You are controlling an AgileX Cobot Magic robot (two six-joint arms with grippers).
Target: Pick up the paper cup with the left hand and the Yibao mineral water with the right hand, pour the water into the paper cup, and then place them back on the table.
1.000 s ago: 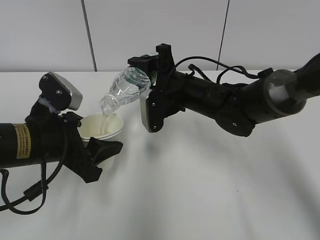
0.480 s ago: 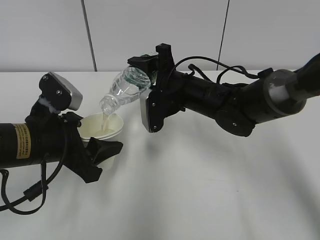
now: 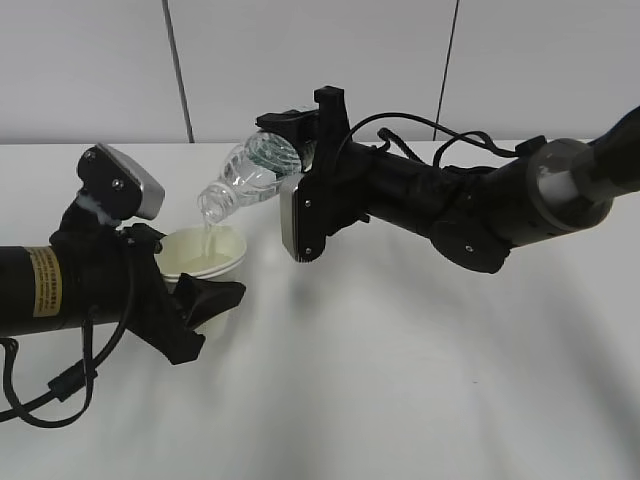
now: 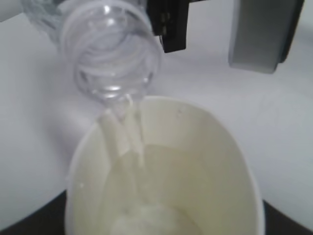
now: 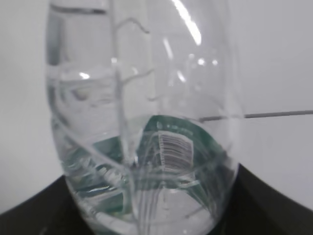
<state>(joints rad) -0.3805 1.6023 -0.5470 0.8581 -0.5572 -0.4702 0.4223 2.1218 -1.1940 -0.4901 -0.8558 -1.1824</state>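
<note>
Right hand: fingers clamped on the Yibao mineral water at its lower body, around the dark green label band. The bottle is held clear of the table and tipped steeply, base high at the fingers, open mouth low and away from them, toward the left hand. In the right wrist view the bottle fills the frame between the fingers, with the green label and barcode visible through the clear wall and water pooled inside.

Left hand: fingers closed around the paper cup, gripping its wall below the rolled rim. The cup stands roughly upright, just above the fingers' dark tips, and is held above the table surface as far as the exterior view shows; contact between cup base and table cannot be confirmed, since the fingers hide it.

Relation of items: the bottle mouth sits just above the opening of the cup, not touching it. In the left wrist view a thin stream falls from the bottle mouth into the cup. Liquid lies in the cup bottom.

The yellow sticker on the left arm's body is visible, well behind its fingers.
</note>
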